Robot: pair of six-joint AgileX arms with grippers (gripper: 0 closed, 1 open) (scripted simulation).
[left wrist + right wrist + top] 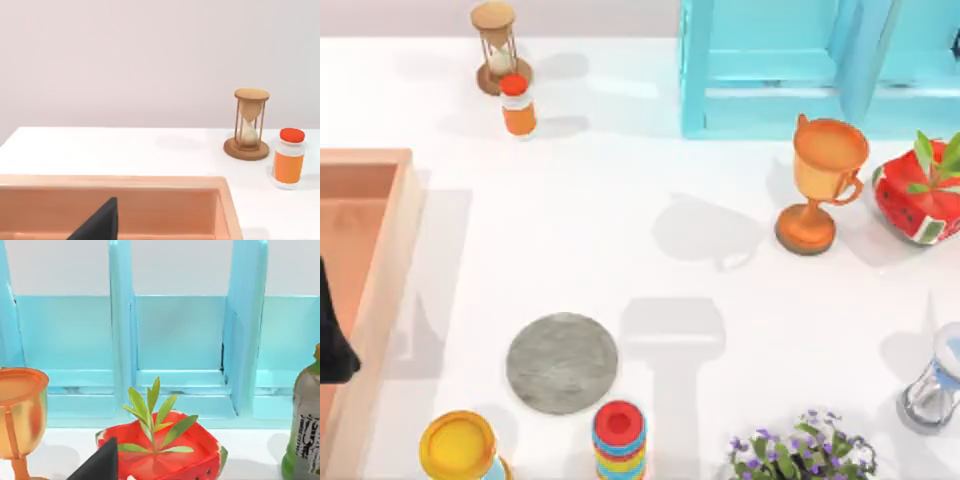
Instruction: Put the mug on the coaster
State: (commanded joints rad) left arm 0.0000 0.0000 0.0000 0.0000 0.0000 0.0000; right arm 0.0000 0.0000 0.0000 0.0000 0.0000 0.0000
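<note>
From above I see the coaster [562, 362], a flat round grey disc with a mottled, stone-like face, lying on the white surface [620, 230] toward the near edge, left of centre, with a broad bare stretch beyond it reaching up to the turquoise shelf unit [800, 65]. Close around it sit a yellow-topped cup [458, 446] and a stack of coloured rings [619, 440] (both just beside its near rim, neither touching it that I can tell). An orange two-handled trophy cup [818, 180] stands at right, with a watermelon-patterned planter [920, 195] just beside it at the right edge; a wooden hourglass [500, 50] and an orange bottle with a red cap [518, 105] stand at far left. A peach wooden tray [380, 290] runs along the left edge, and my left arm [332, 330] shows as a dark shape over it. I cannot make out the mug. In the left wrist view a black wedge [100, 222] juts over the tray's smooth wall [165, 200]; I cannot tell how the left jaws stand. In the right wrist view a similar black wedge [100, 462] sits before the planter; those jaws I cannot judge either.
</note>
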